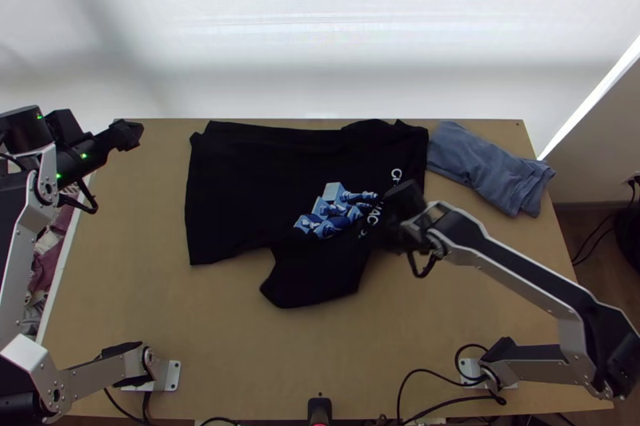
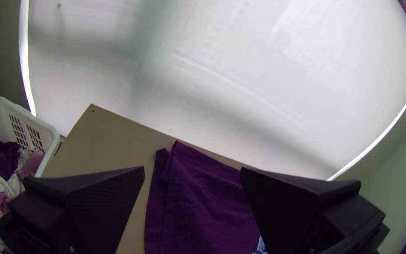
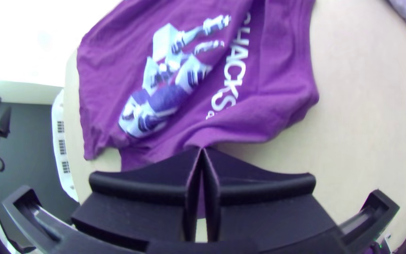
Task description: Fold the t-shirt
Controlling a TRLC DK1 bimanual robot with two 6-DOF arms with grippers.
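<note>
White backdrop (image 1: pixel 320 34) is rising behind the far edge of the wooden counter (image 1: pixel 144 282). Dark cloth, the t-shirt (image 1: pixel 240 186), is lying mostly spread from the far edge toward the middle, its hem (image 1: pixel 189 210) facing the left edge and its printed figures (image 1: pixel 332 214) showing upward; one sleeve (image 1: pixel 308 286) is jutting toward the near edge. Right claw (image 3: pixel 202 148) is pinching the shirt beside its white lettering (image 3: pixel 235 66), fingertips together, presumably because a hold near the shoulder is suiting an inward fold of that sleeve. Left claw (image 1: pixel 126 135) is hanging near the far left corner, its fingers (image 2: pixel 99 202) standing wide apart with nothing between them, probably so that the body of the shirt is staying unobstructed. Blue-grey cloth (image 1: pixel 488 166) is occupying the far right corner, seemingly set aside to leave folding room, and a white basket (image 2: pixel 48 129) of laundry is standing beyond the left edge.
</note>
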